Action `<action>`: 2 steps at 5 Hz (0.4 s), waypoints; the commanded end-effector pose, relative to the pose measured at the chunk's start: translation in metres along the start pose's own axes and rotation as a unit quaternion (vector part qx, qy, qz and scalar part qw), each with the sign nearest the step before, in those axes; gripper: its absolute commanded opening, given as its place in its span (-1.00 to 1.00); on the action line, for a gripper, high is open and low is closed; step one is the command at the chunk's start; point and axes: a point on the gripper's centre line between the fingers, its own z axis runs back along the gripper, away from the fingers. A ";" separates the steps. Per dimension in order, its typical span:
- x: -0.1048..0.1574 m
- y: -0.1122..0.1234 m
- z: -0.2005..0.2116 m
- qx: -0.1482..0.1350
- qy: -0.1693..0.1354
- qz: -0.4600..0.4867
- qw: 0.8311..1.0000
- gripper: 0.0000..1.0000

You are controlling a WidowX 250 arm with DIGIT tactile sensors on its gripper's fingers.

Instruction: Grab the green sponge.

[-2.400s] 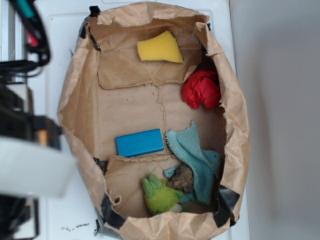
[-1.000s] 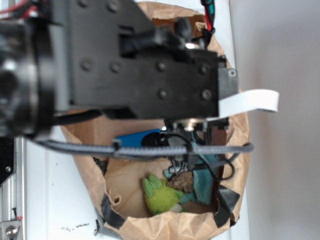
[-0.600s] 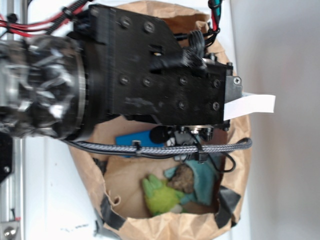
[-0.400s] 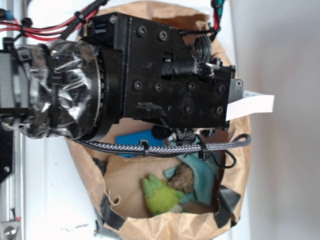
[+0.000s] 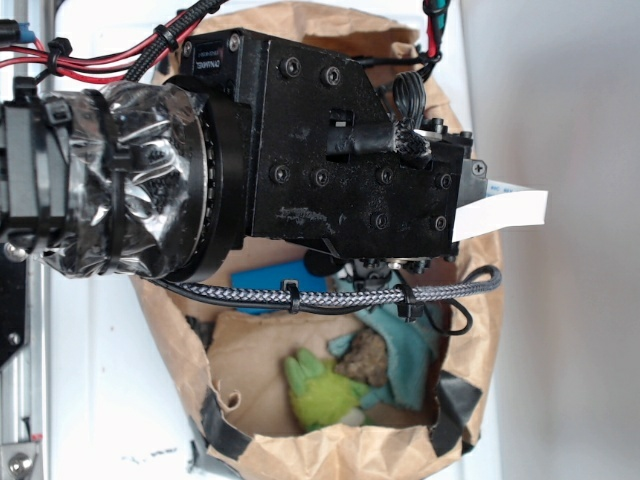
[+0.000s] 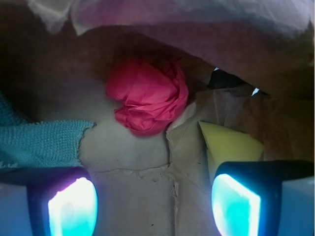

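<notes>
While hand [image 6: 154, 201] open: 1 green sponge [image 6: 231, 145], 1 red wad [image 6: 147, 96].

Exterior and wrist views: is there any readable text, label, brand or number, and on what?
"DYNAMIXEL", small white print, only just legible, on the top left corner of the black servo housing in the exterior view.
White paper tag on the housing's right side: blank.
Wrist view: no text.

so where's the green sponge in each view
Exterior: not visible; the arm covers the upper bag where it would lie.
Wrist: the green sponge shows as a yellow wedge at right, just above the right finger of the open hand.
Shared landmark: the teal cloth.
</notes>
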 end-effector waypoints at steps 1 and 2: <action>0.008 0.006 0.010 0.001 -0.016 0.008 1.000 1.00; 0.013 0.015 -0.005 0.016 -0.016 0.024 0.999 1.00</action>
